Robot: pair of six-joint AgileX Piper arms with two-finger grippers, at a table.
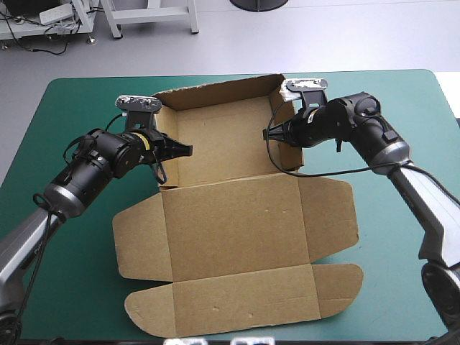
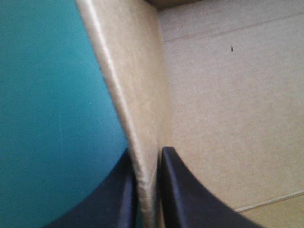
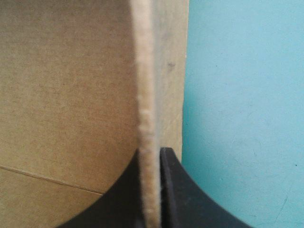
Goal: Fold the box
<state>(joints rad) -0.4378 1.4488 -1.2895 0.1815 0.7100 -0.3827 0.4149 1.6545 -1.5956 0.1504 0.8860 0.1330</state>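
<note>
The brown box (image 1: 230, 215) lies on the teal-green cover, its far half raised into walls and its near lid panel and flaps flat. My left gripper (image 1: 180, 149) is shut on the box's left side wall (image 2: 142, 118), the board's edge pinched between the black fingers (image 2: 183, 190). My right gripper (image 1: 277, 133) is shut on the right side wall (image 3: 148, 118), one finger (image 3: 173, 190) outside it and one inside. Both walls stand upright. The far wall (image 1: 223, 92) is up too.
The lid panel (image 1: 244, 302) and its rounded side flaps (image 1: 140, 237) (image 1: 330, 215) lie flat toward the table's near edge. Bare teal-green cover (image 1: 72, 108) shows on both sides of the box.
</note>
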